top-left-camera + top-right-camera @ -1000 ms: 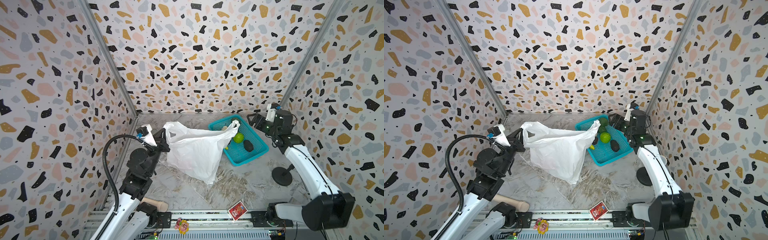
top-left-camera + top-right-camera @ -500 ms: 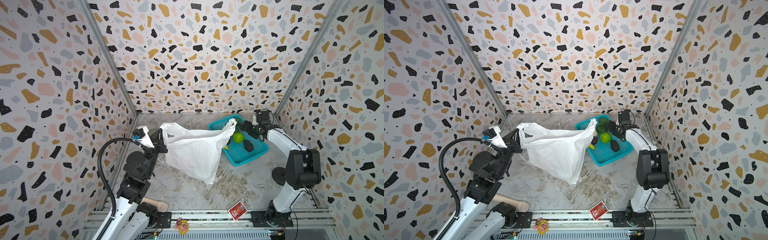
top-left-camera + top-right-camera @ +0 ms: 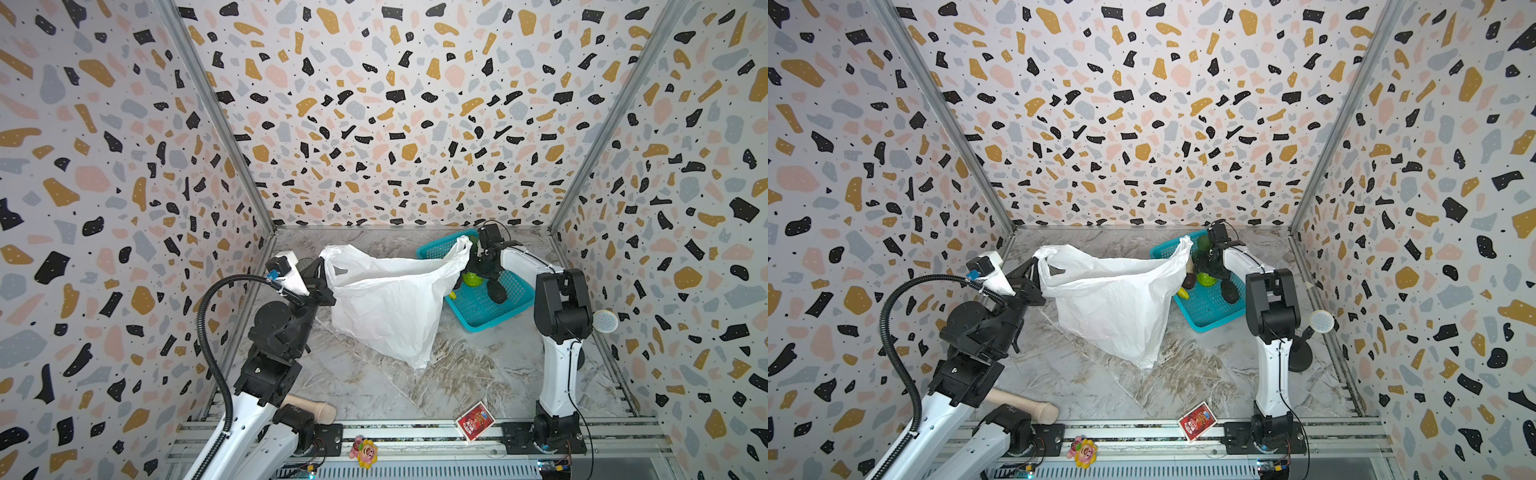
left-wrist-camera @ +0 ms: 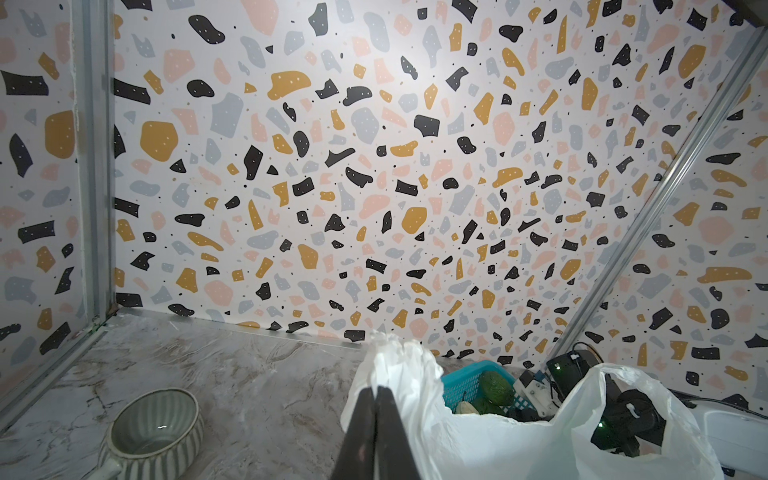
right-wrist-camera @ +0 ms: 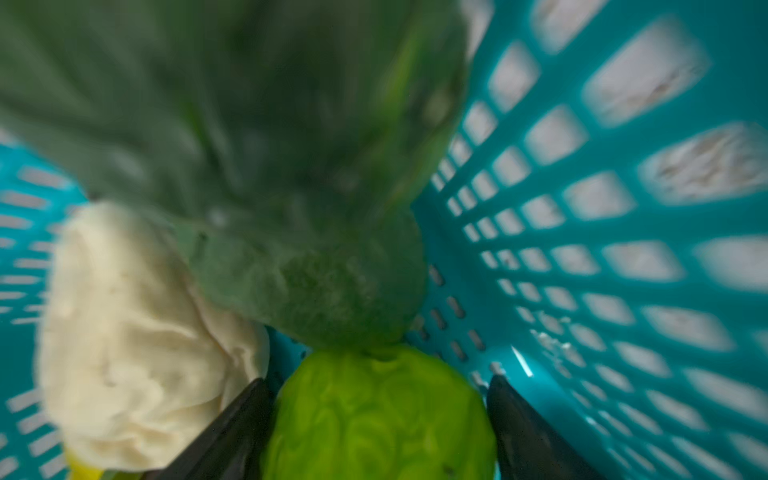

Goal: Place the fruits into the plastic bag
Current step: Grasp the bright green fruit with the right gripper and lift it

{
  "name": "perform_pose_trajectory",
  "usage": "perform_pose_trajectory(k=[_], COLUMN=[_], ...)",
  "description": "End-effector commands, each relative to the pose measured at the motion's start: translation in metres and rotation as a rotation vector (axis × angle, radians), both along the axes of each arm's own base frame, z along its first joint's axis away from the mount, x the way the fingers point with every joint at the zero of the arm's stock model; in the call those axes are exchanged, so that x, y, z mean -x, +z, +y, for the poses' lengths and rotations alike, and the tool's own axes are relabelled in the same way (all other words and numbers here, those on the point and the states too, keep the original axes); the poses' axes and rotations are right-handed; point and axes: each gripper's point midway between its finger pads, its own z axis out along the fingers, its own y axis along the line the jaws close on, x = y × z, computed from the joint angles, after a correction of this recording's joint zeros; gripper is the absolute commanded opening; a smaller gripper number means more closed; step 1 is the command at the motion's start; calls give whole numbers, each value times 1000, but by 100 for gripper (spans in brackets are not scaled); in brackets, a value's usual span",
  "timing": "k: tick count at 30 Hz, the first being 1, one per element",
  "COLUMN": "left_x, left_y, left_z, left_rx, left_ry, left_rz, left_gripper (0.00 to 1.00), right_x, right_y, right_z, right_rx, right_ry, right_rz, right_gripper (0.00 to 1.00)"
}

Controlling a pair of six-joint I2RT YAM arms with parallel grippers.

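Note:
The white plastic bag (image 3: 386,299) (image 3: 1108,299) stands open mid-table. My left gripper (image 3: 322,266) (image 4: 376,390) is shut on its left handle and holds it up. The fruits lie in the teal basket (image 3: 490,316) (image 5: 623,249) just right of the bag. My right gripper (image 3: 473,276) (image 5: 378,380) reaches into the basket, a finger pressed against each side of the bright green fruit (image 3: 1207,280) (image 5: 378,415), which still rests there. Around it lie a dark green fruit (image 5: 249,166), a cream knobbly piece (image 5: 133,332), a black oval (image 3: 497,293) and a yellow banana (image 3: 1182,293).
A ribbed ceramic bowl (image 4: 153,428) sits at the back left. Along the front rail lie a red card packet (image 3: 475,420), a pink-yellow flower toy (image 3: 363,449) and a wooden handle (image 3: 311,409). A round mesh head on a black stand (image 3: 1322,321) is by the right wall.
My right arm has swung in from above the right side of the basket and dropped into it, and its jaws have narrowed round the bright green fruit. The left gripper shifted slightly left, still holding the handle.

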Motion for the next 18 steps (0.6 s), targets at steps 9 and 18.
perform_pose_trajectory(k=[9,18], left_x=[-1,-3], left_y=[12,8], left_z=[2,-1], left_rx=[6,23], left_ry=[11,-5], left_rz=[-31,-27], left_gripper=[0,0], right_x=[19,58], right_y=[74,93], right_z=[5,11], right_rx=[-41,-100], right_ry=[67,117], right_rz=[-159,-170], right_gripper=[28,16])
